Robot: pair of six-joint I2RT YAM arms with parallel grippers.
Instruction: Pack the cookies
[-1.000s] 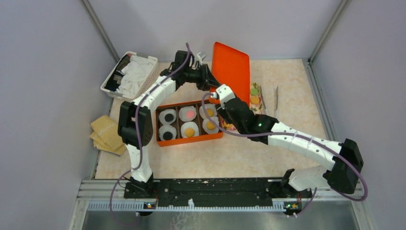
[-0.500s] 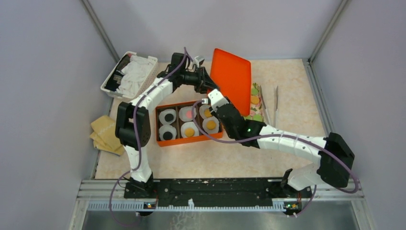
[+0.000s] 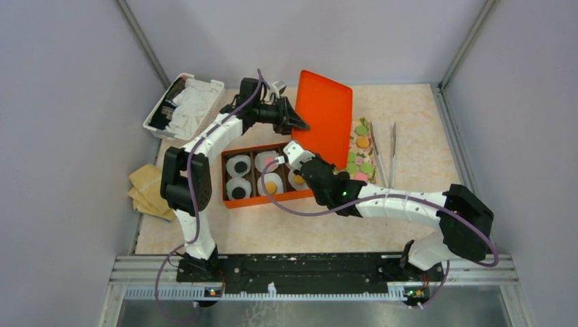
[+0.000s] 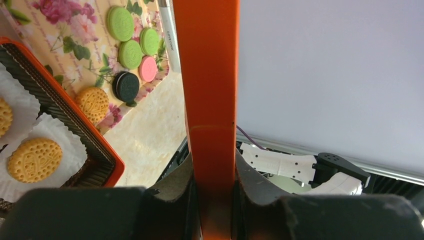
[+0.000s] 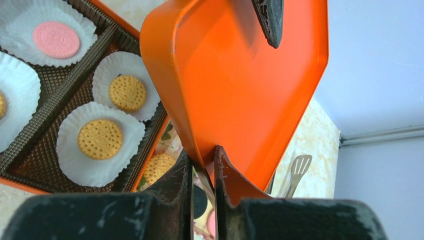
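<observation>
Box (image 3: 272, 199): orange, three compartments, on the worktop; cookies (image 5: 100, 139) sat in white paper cups (image 5: 75, 162).
Right jaws: closed on the lower rim of the lid (image 3: 327, 112).
Floral tray (image 4: 75, 35): just beside the box, more cookies loose on it.
Left jaws: clamped on the tilted lid's edge, above the box.

Bright, even, diffuse light fills the overhead view, which is sharp throughout, with only faint soft shadows on the bench (image 3: 272, 228) and no glare. In the wrist views the left hand (image 4: 212, 185) and right hand (image 5: 204, 172) loom dark, underexposed and out of focus at the bottom edge. The orange lid (image 5: 240, 85) carries a soft sheen and slight blur near its top, and the cookies (image 4: 129, 52) beyond stay fairly crisp.
</observation>
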